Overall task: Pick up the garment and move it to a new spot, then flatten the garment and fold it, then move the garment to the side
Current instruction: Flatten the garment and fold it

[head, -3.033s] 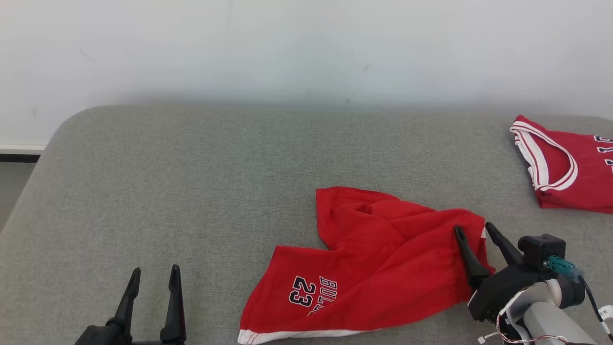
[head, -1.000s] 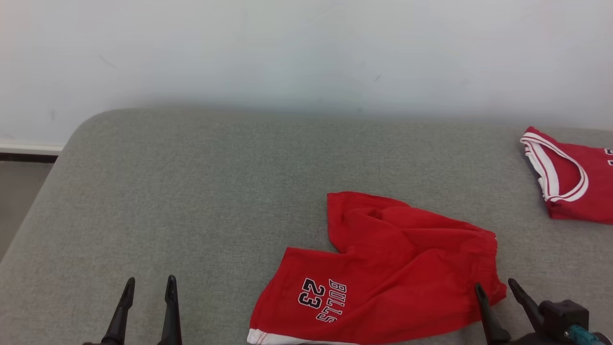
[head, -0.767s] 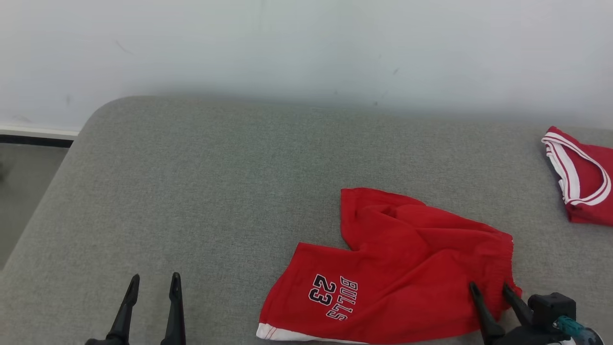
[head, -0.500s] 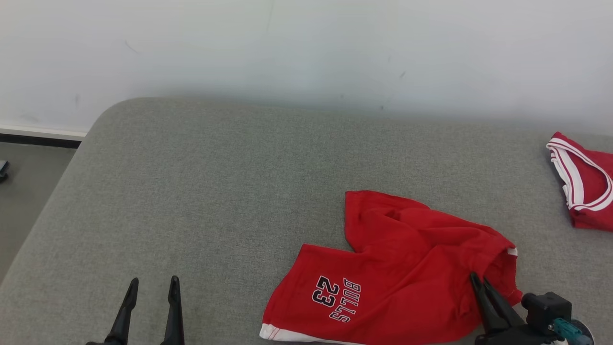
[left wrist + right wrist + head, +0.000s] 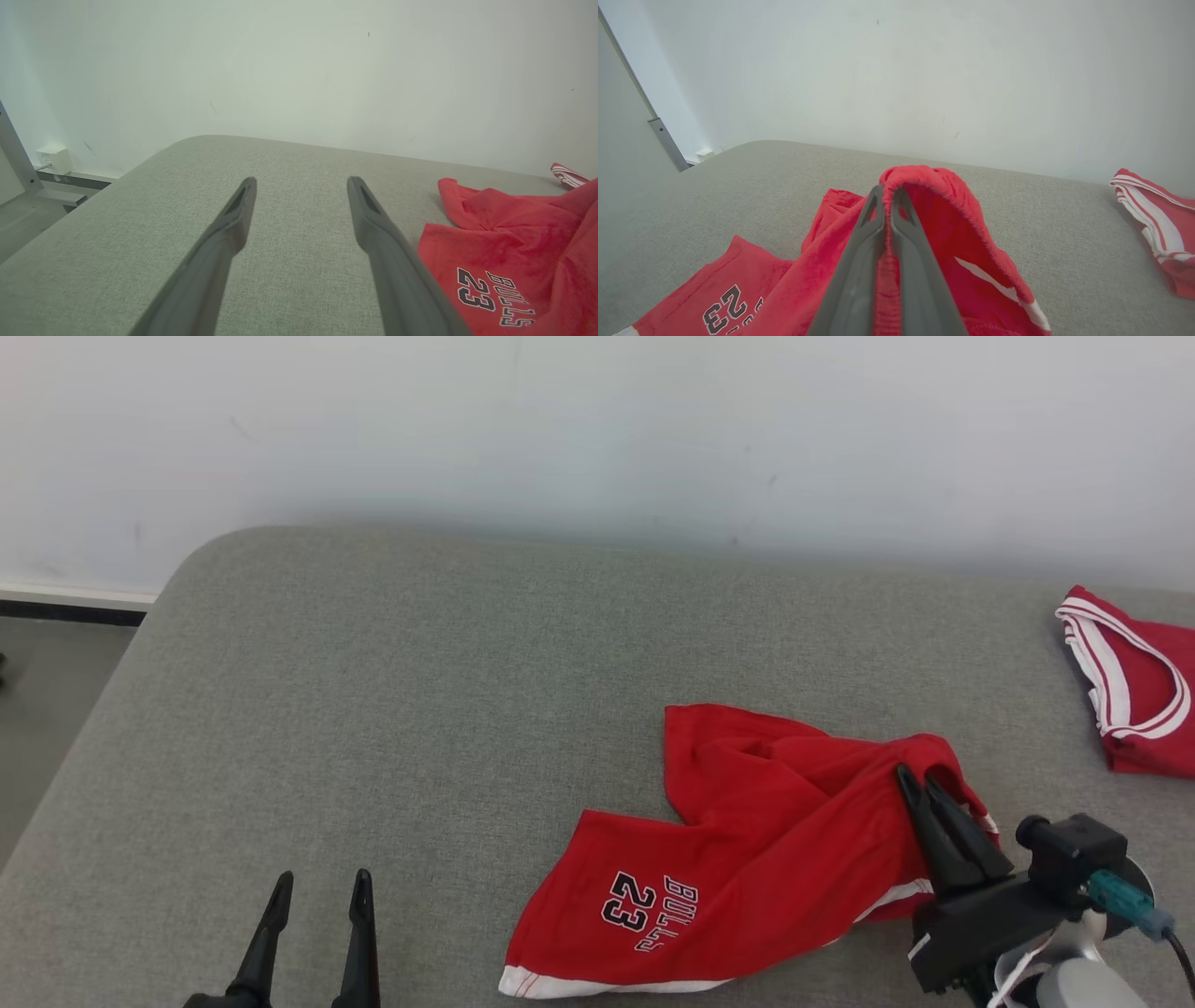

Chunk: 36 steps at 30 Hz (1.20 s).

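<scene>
Pinching the shorts (image 5: 747, 840) by an edge, your right jaws seem to lift it; left jaws gape empty. Moving, flattening, folding remain.

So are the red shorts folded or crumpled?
Crumpled: the red shorts lie bunched, one edge pinched up by the shut right end effector.

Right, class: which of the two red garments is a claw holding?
The red shorts printed BULLS 23: the right claw is shut on a raised fold of them. The white-trimmed jersey lies apart at the right edge, untouched.
</scene>
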Available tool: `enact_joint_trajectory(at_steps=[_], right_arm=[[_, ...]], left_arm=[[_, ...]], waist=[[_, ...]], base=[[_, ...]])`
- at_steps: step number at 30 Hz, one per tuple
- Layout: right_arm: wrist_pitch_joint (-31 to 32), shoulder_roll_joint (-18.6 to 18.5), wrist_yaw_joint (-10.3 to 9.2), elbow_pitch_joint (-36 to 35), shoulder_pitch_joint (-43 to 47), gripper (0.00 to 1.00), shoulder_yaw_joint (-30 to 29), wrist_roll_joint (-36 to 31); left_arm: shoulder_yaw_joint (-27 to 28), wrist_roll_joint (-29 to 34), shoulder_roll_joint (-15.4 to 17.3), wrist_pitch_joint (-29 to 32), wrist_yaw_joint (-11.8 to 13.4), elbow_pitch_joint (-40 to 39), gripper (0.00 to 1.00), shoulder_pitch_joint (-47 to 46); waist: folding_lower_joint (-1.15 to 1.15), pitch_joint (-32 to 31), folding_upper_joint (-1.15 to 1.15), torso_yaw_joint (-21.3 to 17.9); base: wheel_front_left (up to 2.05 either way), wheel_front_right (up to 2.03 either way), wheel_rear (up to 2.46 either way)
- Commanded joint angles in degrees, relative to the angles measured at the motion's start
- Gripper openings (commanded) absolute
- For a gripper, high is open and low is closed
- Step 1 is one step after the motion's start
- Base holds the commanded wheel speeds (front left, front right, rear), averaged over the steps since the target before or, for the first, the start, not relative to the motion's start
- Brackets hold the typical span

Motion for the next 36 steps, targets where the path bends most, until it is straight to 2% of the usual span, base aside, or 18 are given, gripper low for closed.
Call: enact_joint_trajectory(at_steps=[1,6,15,19,24,25,26,27,31,36], right_arm=[[1.2,-0.1,-0.16,1.4,-2.2,0.0,-0.4,0.1],[3.0,0.1,-0.16,8.0,-9.1,0.0,-0.7,-0.4],[3.1,1.9,-0.16,29.3,-21.8,0.0,-0.2,-1.1],[2.1,3.0,-0.16,37.7,-25.5,0.0,0.4,-1.5],[1.6,4.0,-0.16,44.6,-28.0,0.0,1.1,-1.6],[1.3,4.2,-0.16,45.9,-28.6,0.31,1.2,-1.5],[1.2,4.4,-0.16,47.0,-29.1,0.88,1.3,-1.3],[1.0,4.7,-0.16,47.9,-29.5,1.0,1.6,-1.1],[-1.6,5.0,-0.16,48.7,-29.8,1.0,3.3,0.2],[-4.7,4.0,-0.16,45.0,-26.8,1.0,5.9,3.2]], left_arm=[[-0.4,-0.3,-0.1,-0.2,0.2,0.2,1.0,-1.0],[-1.6,-1.1,-0.1,-0.2,0.1,0.9,1.0,-2.6],[-4.0,-2.1,-0.1,-0.2,0.1,2.6,1.0,-5.4],[-4.6,-2.3,-0.1,-0.2,0.1,3.2,1.0,-6.2],[-5.2,-2.7,-0.1,-0.2,0.0,3.8,1.0,-6.7],[-5.2,-2.7,-0.1,-0.2,0.0,4.0,1.0,-6.8],[-5.1,-2.7,-0.1,-0.2,0.0,4.1,1.0,-6.8],[-5.0,-2.7,-0.1,-0.2,0.0,4.1,1.0,-6.7],[-4.3,-2.3,-0.1,-0.2,0.0,4.4,1.0,-6.1],[-3.4,-2.0,-0.1,-0.2,0.0,4.2,1.0,-4.9]], waist=[[0.0,0.9,0.0,0.9],[0.0,2.9,0.0,2.9],[0.0,5.3,0.0,6.1],[0.0,5.8,0.0,6.7],[0.0,5.9,0.0,6.7],[0.0,5.8,0.0,6.6],[0.0,5.7,0.0,6.3],[0.0,5.5,0.0,6.1],[0.0,4.6,0.0,4.7],[0.0,3.2,0.0,2.7]], base=[[0.0,0.0,0.0],[0.0,0.0,0.0],[0.0,0.0,0.0],[0.0,0.0,0.0],[0.0,0.0,0.0],[0.0,0.0,0.0],[0.0,0.0,0.0],[0.0,0.0,0.0],[0.0,0.0,0.0],[0.0,0.0,0.0]])
